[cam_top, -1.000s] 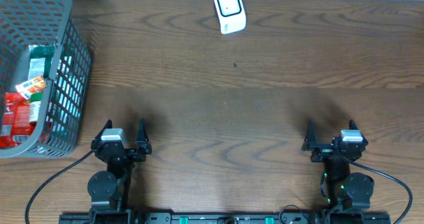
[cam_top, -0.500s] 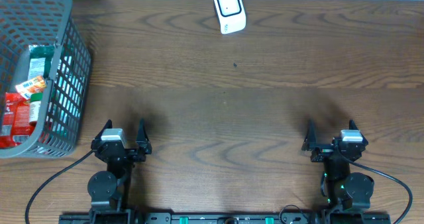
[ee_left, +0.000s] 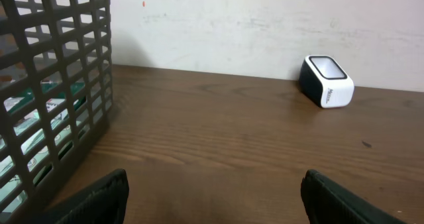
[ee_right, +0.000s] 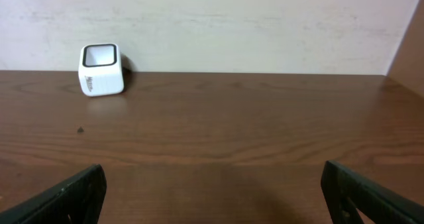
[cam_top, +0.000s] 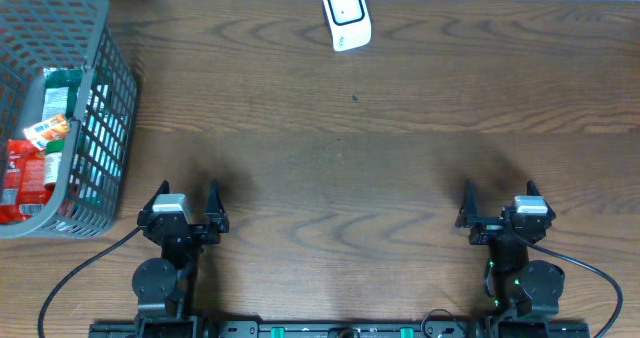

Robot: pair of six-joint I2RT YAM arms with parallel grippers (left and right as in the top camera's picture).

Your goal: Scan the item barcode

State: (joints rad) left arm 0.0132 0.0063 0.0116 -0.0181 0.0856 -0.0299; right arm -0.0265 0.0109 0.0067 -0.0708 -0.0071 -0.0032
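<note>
A white barcode scanner [cam_top: 346,15] with a dark window stands at the table's far edge; it also shows in the left wrist view as the scanner [ee_left: 326,82] and in the right wrist view as the scanner [ee_right: 101,69]. Packaged items [cam_top: 40,148], red, green and white, lie in a grey mesh basket [cam_top: 98,128] at the far left. My left gripper [cam_top: 186,199] rests open near the front edge, right of the basket, nothing between its fingers. My right gripper [cam_top: 497,199] is open and empty at the front right.
The basket wall [ee_left: 53,85] fills the left of the left wrist view, close to that gripper. A pale wall [ee_right: 232,25] runs behind the table's far edge. Bare brown wood [cam_top: 340,168] lies between the arms and the scanner.
</note>
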